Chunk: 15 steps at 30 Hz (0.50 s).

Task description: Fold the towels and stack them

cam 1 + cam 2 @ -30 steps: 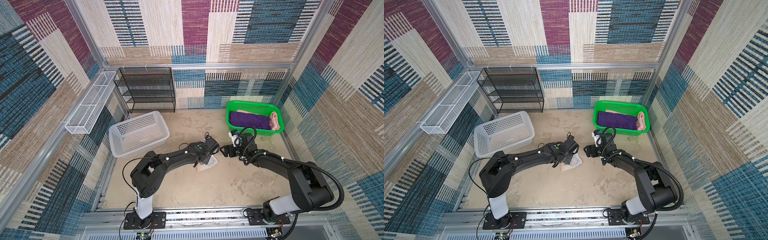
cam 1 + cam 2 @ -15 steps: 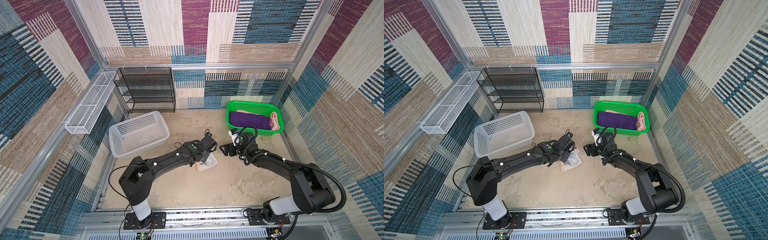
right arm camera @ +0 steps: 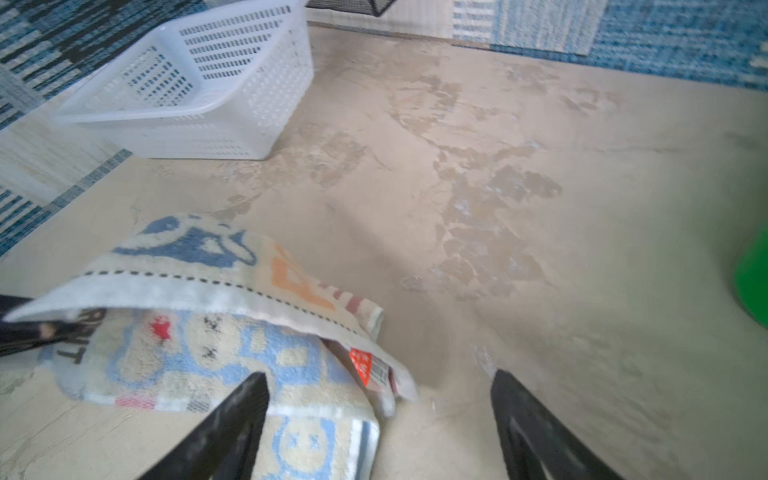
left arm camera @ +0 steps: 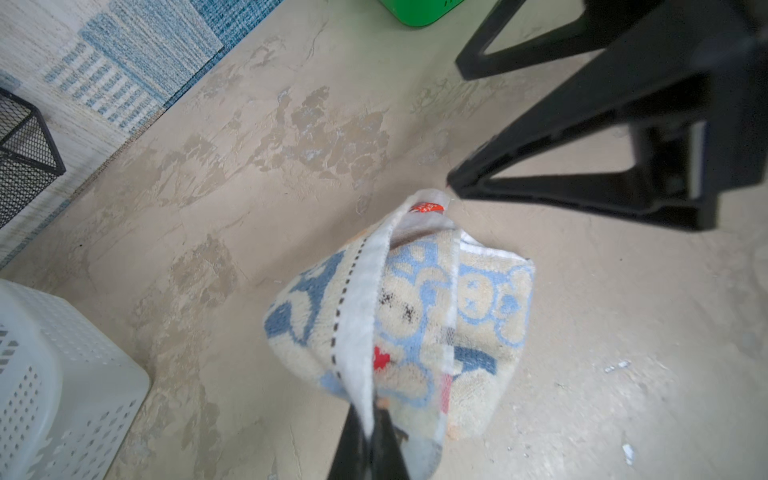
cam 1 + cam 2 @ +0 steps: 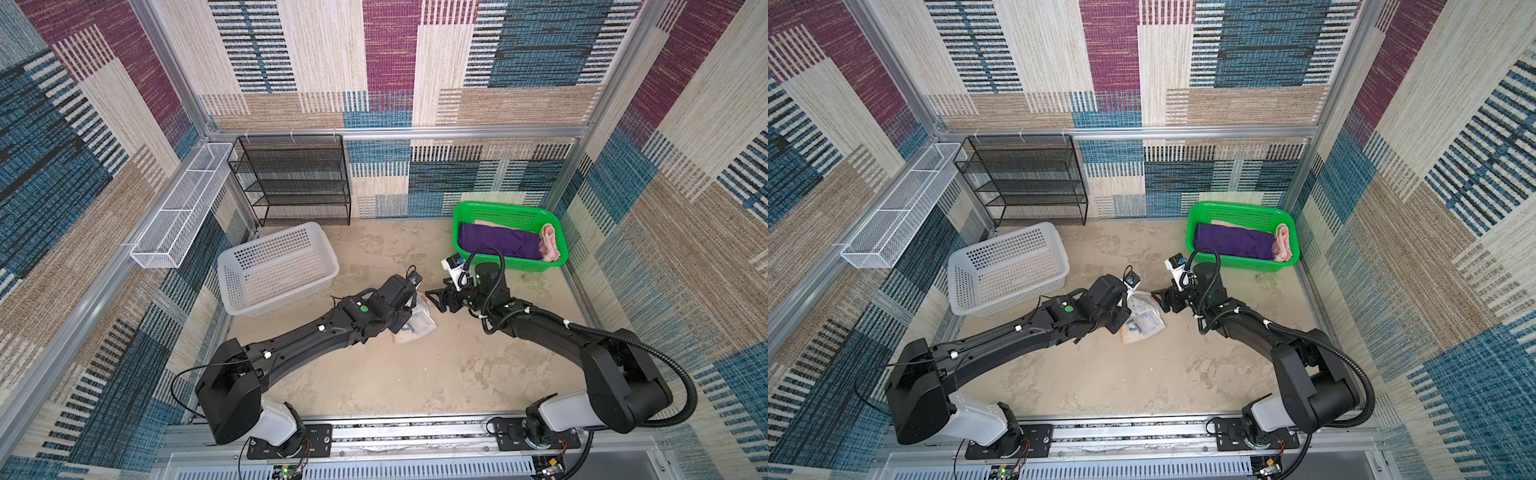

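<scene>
The left hand (image 4: 371,415) clamped the hem of the RABBIT towel (image 4: 419,307), raised off the middle of the desk (image 4: 249,166), seemingly for folding; the right hand (image 3: 378,376) hung spread beside its tagged corner.

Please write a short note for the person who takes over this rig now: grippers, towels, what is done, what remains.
Left gripper: shut on the hem of the lettered towel, one side raised off the table.
Right gripper: open, empty, beside that towel's tagged corner.
Purple towel and pink towel: in the green basket.
Done: no stack yet; white basket holds no towel.
To do: fold the lettered towel, then the others, and stack them.
</scene>
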Each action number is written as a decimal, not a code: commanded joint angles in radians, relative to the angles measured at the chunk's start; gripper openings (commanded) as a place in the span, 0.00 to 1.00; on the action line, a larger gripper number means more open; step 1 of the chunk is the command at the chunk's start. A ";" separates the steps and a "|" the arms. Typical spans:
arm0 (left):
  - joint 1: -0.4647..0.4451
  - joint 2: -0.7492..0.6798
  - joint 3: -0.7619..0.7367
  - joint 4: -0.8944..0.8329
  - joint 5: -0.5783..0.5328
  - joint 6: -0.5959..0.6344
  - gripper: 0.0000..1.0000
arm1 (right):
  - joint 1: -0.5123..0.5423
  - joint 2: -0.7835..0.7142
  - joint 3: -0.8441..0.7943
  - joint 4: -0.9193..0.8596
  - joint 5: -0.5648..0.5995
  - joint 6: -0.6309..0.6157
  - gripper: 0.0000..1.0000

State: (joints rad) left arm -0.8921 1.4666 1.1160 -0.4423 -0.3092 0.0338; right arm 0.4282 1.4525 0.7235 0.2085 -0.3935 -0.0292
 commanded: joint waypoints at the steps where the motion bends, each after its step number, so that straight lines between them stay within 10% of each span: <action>1: -0.001 -0.011 -0.002 0.019 0.016 0.054 0.00 | 0.035 0.035 0.018 0.079 0.008 -0.054 0.84; 15: -0.001 -0.054 -0.023 0.005 0.027 0.100 0.00 | 0.055 0.179 0.025 0.147 0.048 -0.034 0.66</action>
State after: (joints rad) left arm -0.8921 1.4284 1.1000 -0.4435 -0.3031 0.0986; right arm 0.4831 1.6218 0.7395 0.2985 -0.3553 -0.0715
